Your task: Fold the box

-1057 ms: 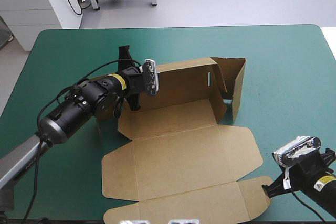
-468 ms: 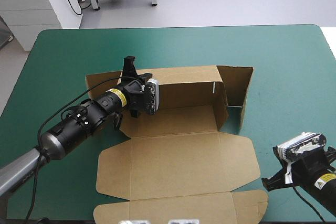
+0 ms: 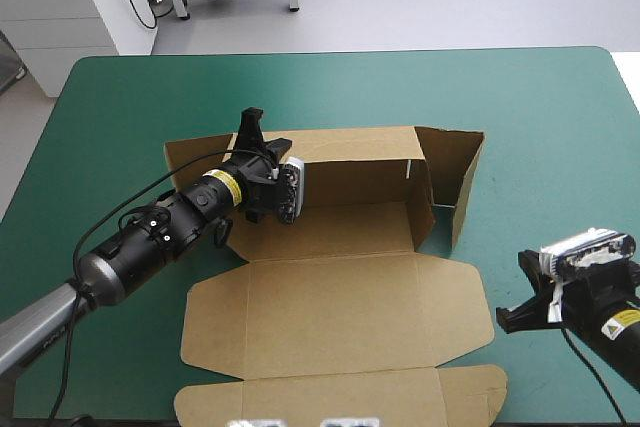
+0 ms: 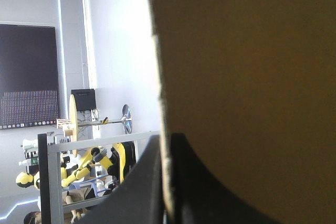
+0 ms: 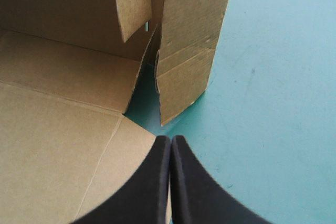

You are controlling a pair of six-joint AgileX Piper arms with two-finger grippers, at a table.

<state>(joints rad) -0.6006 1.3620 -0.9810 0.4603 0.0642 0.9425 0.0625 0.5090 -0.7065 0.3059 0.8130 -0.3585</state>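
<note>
The brown box (image 3: 340, 287) lies in mid-table with its lid panel flat toward the near edge. Its back wall (image 3: 350, 162) stands upright, with a side flap (image 3: 460, 172) raised at the right end and another flap (image 3: 190, 157) at the left end. My left gripper (image 3: 254, 129) is shut on the back wall's top edge near its left end. In the left wrist view the board (image 4: 252, 77) runs between the left gripper's (image 4: 167, 153) two fingers. My right gripper (image 3: 508, 317) is shut and empty, just off the lid's right edge. In the right wrist view the right gripper (image 5: 170, 142) points at the upright flap (image 5: 189, 61).
Bare teal-green cover (image 3: 540, 107) lies right of and beyond the box. A front strip of the lid (image 3: 340, 397) reaches close to the table's near edge.
The left gripper held the back wall upright, and the left end flap came into view. The right gripper backed off the lid's corner and rose. The box shifted slightly left.
</note>
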